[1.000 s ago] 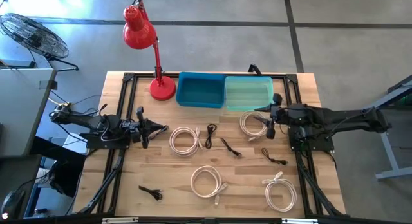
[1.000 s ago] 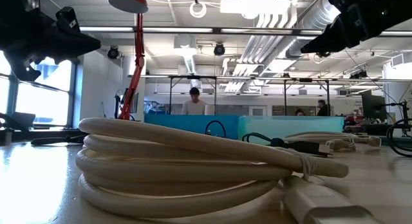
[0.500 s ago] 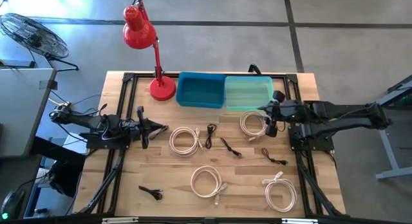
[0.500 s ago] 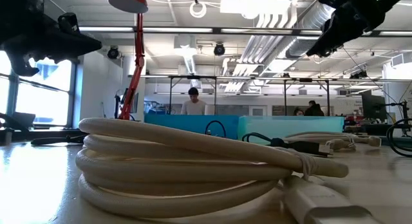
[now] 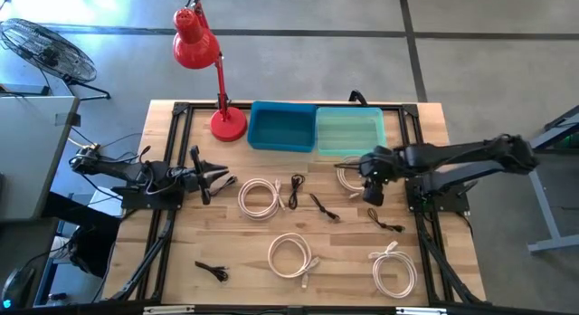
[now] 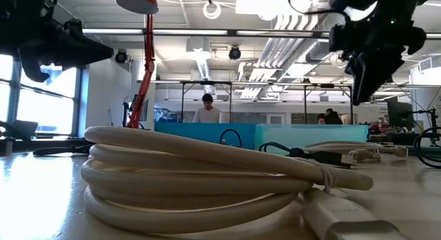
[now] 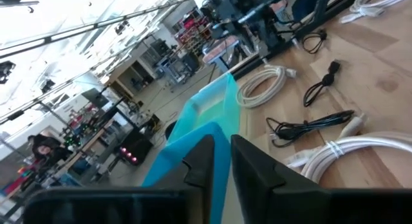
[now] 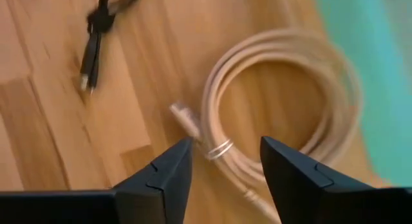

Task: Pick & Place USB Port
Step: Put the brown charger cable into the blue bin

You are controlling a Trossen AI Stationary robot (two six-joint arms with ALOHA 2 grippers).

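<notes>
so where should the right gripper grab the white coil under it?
Probably at the tied band on the white coil, coming straight down. The coil lies flat on the table, and the band bundles the loops together. The right gripper is open above that spot.

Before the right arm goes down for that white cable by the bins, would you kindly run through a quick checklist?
1. Right gripper open: ok, with a gap between the fingers.
2. Right gripper over the white cable coil: ok.
3. Nothing in the jaws: ok.
4. Green bin clear to receive: ok, empty.
5. Left gripper out of the way: ok, on the table's left side.
6. Black cable clear of the coil: ok, apart.
</notes>
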